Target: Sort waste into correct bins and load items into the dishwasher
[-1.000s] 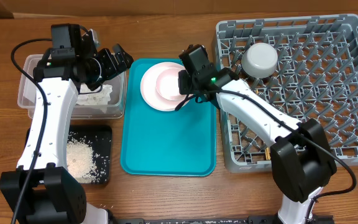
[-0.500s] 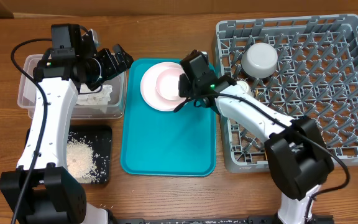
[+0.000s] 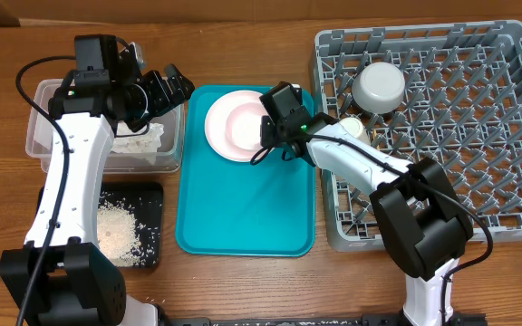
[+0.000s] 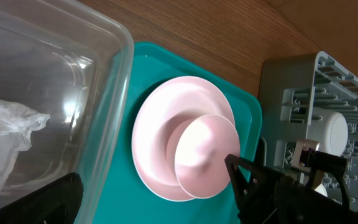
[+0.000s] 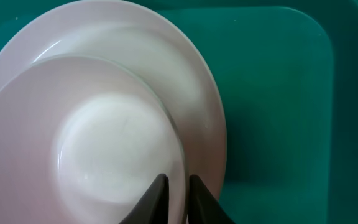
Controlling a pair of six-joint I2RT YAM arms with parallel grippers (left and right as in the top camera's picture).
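Seeing right gripper [image 5: 176, 186] pinched on the rim of the pink bowl [image 3: 243, 125]: one dark finger inside the wall, one outside, with only the rim in the gap. Reading that as a firm grasp. Found the bowl sitting in the round pink plate [image 3: 217, 122], off-centre toward the rack side. Same pale pink on both, smooth and glossy; can't tell plastic from ceramic. Have the plate lying flat at the far end of the teal serving tray [image 3: 243, 213], a rectangle with rounded corners, a low raised lip and an even satin finish. Seeing left gripper [image 3: 166, 93] spread wide, holding nothing, hovering over the tray-side edge of the clear tub [image 3: 39, 136]. Noting thin transparent walls and a rolled rim on the tub, with crumpled white tissue [image 3: 139, 140] inside. Just robot-side of the tub, got the shallow black tray [image 3: 152, 204] with loose white rice grains [image 3: 116, 231] heaped in the middle and a few scattered around the heap. On the right, got the grey dish rack [image 3: 478, 136]: square, moulded plastic, lattice floor, upright pegs, open-grid walls. Can't tell whether touching the teal tray's edge or just beside it. Spotted the white bowl [image 3: 379, 86], round and smooth, among the pegs near the rack's far-left corner. All set on a brown wooden table [image 3: 261, 290] with visible grain and a slight sheen. Can't see the room beyond the tabletop.
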